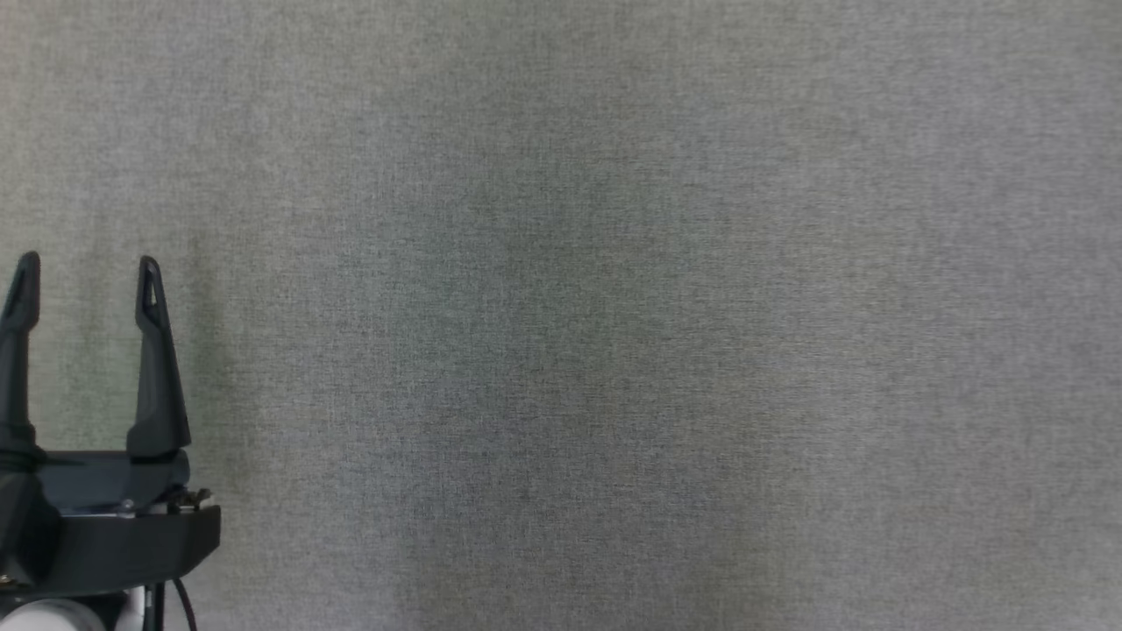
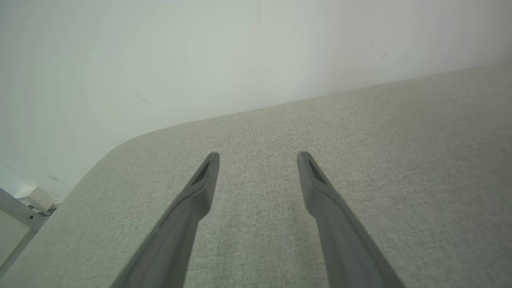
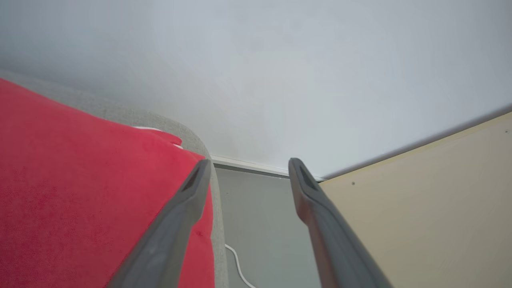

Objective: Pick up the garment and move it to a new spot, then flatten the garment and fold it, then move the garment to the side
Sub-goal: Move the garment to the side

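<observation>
The red garment (image 3: 80,192) lies flat on the grey fabric surface (image 3: 120,114), reaching to its rounded edge, in the right wrist view. My right gripper (image 3: 249,166) is open with nothing between its fingers; its left finger (image 3: 176,224) shows over the garment's edge, and the gap between the fingers looks past the surface to the floor. My left gripper (image 1: 88,276) stands open and empty at the lower left of the head view, above bare grey fabric (image 1: 561,315). In the left wrist view the left gripper (image 2: 258,158) points across the fabric toward its far rim.
A pale wall (image 3: 280,72) rises behind the surface. Beside the surface's edge there is grey floor (image 3: 260,224) with a white cable (image 3: 238,264) and a beige panel (image 3: 432,216). A white box (image 2: 40,198) sits low beyond the surface's left corner.
</observation>
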`<state>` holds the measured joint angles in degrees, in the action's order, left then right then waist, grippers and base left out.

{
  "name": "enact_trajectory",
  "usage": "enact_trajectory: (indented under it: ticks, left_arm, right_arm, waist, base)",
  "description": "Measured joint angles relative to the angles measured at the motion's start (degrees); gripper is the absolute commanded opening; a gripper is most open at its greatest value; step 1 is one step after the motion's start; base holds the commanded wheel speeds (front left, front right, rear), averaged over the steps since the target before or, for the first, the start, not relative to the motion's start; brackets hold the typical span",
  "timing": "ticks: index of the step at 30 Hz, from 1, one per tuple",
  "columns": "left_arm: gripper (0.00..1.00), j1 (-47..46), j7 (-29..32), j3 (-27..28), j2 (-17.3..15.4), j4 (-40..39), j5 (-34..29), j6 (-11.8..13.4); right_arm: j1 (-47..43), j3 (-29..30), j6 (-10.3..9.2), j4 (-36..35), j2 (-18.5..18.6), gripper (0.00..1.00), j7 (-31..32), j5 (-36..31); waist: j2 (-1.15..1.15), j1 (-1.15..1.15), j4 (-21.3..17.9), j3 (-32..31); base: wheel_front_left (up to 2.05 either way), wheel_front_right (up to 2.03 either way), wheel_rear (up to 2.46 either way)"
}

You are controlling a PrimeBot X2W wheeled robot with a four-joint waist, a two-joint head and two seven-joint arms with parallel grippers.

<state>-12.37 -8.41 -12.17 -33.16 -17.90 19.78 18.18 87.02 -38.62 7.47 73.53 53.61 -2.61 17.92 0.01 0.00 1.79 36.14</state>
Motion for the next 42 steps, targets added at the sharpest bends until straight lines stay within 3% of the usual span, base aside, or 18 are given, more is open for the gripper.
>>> enact_trajectory:
  ticks: [5,10,17,22,30,42]
  left_arm:
    - [1.0,0.6,-1.5,-0.5,1.7,3.0,1.3,0.0]
    - [1.0,2.1,-2.6,-1.0,3.0,8.0,3.4,-1.1]
    - [1.0,5.2,-3.8,-1.0,4.0,12.6,5.1,-1.6]
    - [1.0,7.5,-4.1,-1.3,4.9,14.9,6.5,-2.0]
    - [1.0,10.3,-3.8,-2.7,5.7,16.5,7.6,-2.1]
    - [1.0,12.5,-2.8,-4.2,6.4,17.9,8.1,-2.0]
  right_arm:
    - [-0.6,6.4,0.01,0.0,-7.9,1.0,-7.7,5.1]
    - [-5.5,7.9,0.0,-2.6,-14.8,1.0,-11.4,8.6]
    - [-15.4,9.9,0.0,-12.0,-21.1,1.0,-12.3,12.5]
    - [-27.1,15.5,0.0,-20.9,-24.6,1.0,-12.4,13.9]
    - [-45.4,25.9,0.0,-32.5,-31.9,1.0,-12.4,8.6]
    - [-67.6,34.4,0.0,-47.0,-42.9,1.0,-12.5,-4.9]
  waist:
    - [0.0,0.0,-0.6,-2.1]
    - [0.0,0.0,-1.3,-6.1]
    - [-0.01,0.0,-2.7,-13.1]
    - [-0.02,-0.01,-3.8,-18.6]
    - [-0.02,-0.02,-5.2,-26.7]
    - [-0.02,-0.02,-5.8,-35.4]
  base:
    - [0.0,0.0,0.0]
    - [0.0,0.0,0.0]
    - [0.0,0.0,0.0]
    - [0.0,0.0,0.0]
    - [0.0,0.0,0.0]
    - [0.0,0.0,0.0]
